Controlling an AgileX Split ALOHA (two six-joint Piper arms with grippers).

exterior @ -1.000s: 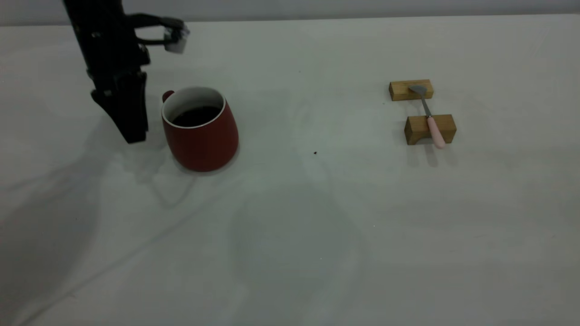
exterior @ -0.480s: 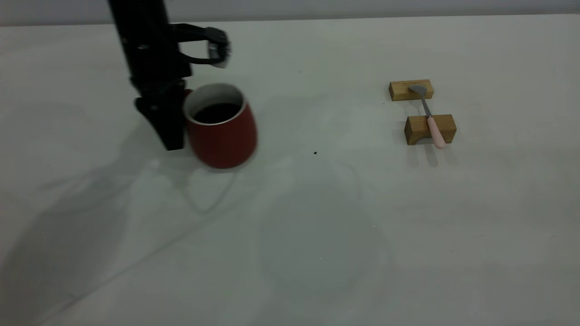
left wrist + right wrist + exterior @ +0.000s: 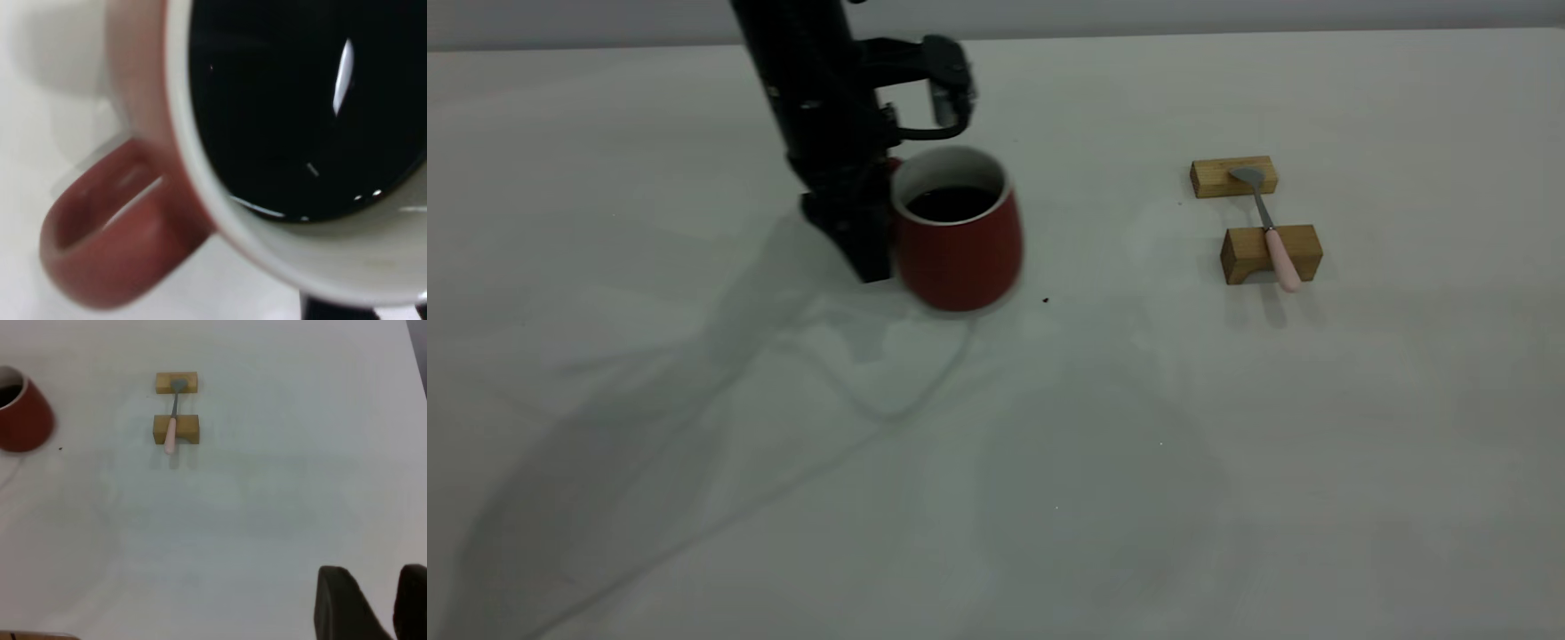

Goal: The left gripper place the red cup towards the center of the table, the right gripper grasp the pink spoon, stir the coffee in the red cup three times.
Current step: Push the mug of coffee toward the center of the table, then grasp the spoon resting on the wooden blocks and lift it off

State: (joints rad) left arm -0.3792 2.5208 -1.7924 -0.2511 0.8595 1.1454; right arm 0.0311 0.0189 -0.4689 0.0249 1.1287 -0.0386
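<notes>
The red cup (image 3: pixel 958 240) sits on the table (image 3: pixel 1049 462) left of centre, upright and full of coffee (image 3: pixel 951 203), its loop handle at about 9 o'clock of the body, where the left gripper (image 3: pixel 863 244) stands tight against it. From the left wrist view the handle (image 3: pixel 100 233) is close up and the dark liquid fills the white interior, but whether the jaws are clamped on that handle or merely pressed beside it I cannot tell. My judgement is that the cup is partway through its trip toward the table's middle, with open surface at its 3 o'clock.

The pink spoon (image 3: pixel 1282 258) lies well apart from the cup, at about its 3 o'clock, bridging two wooden blocks (image 3: pixel 1270 253). Its long axis runs 12 to 6, with the metal bowl on the far block and the pink handle overhanging the near one. The right gripper (image 3: pixel 373 603) is no nearer the spoon than the left is; it hovers well apart from it with the jaws parted and holding nothing. Nothing stands between them. A small dark speck (image 3: pixel 1045 300) lies just beside the cup's base.
</notes>
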